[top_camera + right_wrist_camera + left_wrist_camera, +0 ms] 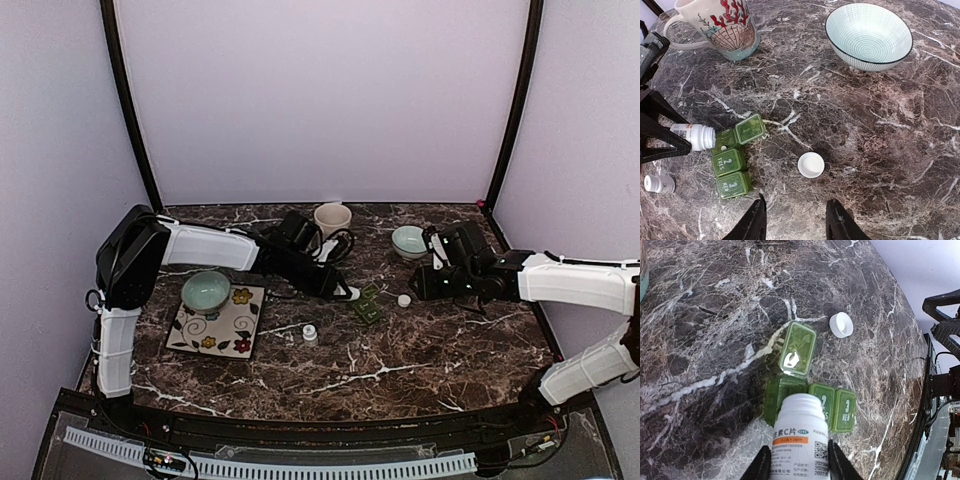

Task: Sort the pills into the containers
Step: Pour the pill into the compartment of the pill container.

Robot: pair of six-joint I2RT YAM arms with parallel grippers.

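Left wrist: left hand [799, 466] grips "C片" bottle [799, 432] by "3 WED" pill box [844, 410]; right hand [795, 216] released.

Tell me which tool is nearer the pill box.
Left. The left tool holds a bottle tilted with its mouth at the pill box, over its open compartment. The right tool hangs open farther off, by the white cap.

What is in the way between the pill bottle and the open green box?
Nothing visible. The left gripper holds the pill bottle tilted at the pill box, by its open compartment; its lid is flipped back, and the bottle cap lies aside.
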